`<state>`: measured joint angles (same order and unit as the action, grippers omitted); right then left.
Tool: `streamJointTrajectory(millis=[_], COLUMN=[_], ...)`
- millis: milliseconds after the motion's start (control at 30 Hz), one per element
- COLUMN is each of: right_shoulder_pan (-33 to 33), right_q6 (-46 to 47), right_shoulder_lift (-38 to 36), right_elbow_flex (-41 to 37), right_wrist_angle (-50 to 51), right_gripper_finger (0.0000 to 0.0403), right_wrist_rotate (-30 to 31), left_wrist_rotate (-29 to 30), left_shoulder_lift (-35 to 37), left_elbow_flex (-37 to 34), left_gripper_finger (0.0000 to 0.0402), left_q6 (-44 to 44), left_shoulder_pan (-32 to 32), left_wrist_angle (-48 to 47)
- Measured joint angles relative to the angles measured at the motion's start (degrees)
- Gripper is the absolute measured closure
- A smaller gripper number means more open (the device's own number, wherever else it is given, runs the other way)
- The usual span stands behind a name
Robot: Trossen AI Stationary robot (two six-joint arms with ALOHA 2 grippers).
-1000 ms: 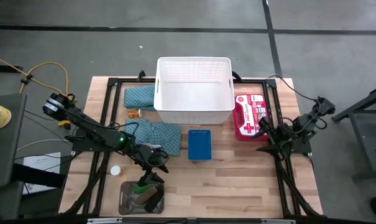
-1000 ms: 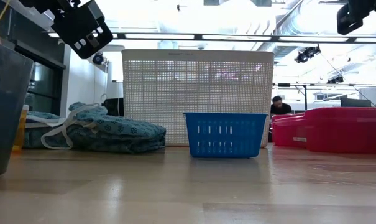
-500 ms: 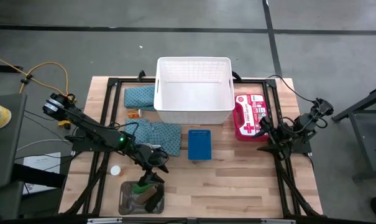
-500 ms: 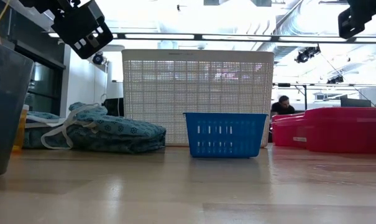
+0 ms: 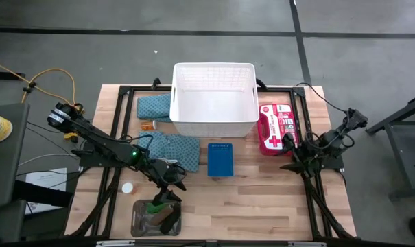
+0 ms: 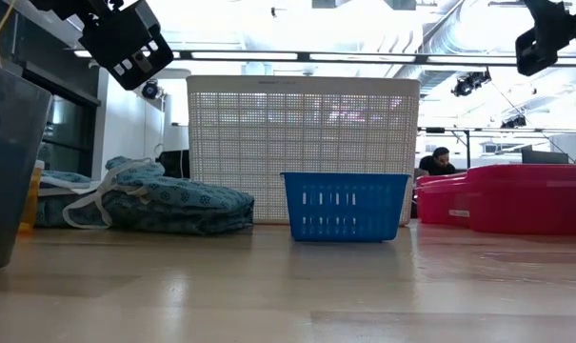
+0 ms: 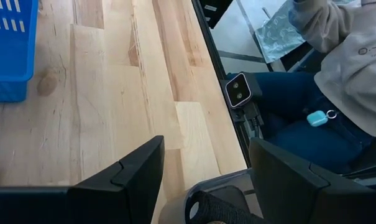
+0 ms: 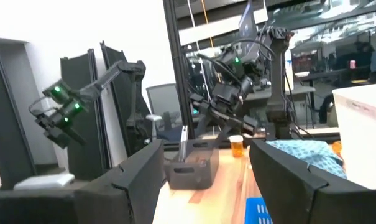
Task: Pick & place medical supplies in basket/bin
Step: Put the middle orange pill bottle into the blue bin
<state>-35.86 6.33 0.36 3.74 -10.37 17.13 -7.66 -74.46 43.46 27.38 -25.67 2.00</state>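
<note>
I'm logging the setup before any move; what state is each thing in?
White basket: upright, empty.
Blue basket: upright, nothing seen inside.
First-aid kit: closed, flat.
Cloths: folded, on table.
Left gripper: open, over the grey tray.
Right gripper: open, holding nothing.

Grey tray [image 5: 156, 218] contents partly hidden by left tool [image 5: 167, 200].

Robotics lab: spare robot arms [image 8: 88, 93], exposed ceiling ducts [image 6: 430, 38]

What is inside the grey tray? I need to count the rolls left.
The grey tray shows a green roll, a brown roll and a black roll.
</note>
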Motion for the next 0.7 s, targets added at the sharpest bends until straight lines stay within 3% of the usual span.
streamJointTrajectory(millis=[333,700], right_shoulder_pan=[-0.01,-0.01], right_q6=[1.58,3.45], right_shoulder_lift=[0.00,0.00], right_elbow_flex=[-3.22,-3.27], right_wrist_angle=[-5.14,-0.13], right_gripper_finger=[0.0177,0.0177], right_wrist_rotate=[-2.38,-3.63], left_wrist_rotate=[0.01,0.00], left_shoulder_lift=[0.00,0.00], left_elbow_flex=[0.00,0.00], left_gripper_finger=[0.0174,0.0174], left_q6=[0.00,0.00], left_shoulder_pan=[0.01,0.01], left_wrist_angle=[0.02,0.24])
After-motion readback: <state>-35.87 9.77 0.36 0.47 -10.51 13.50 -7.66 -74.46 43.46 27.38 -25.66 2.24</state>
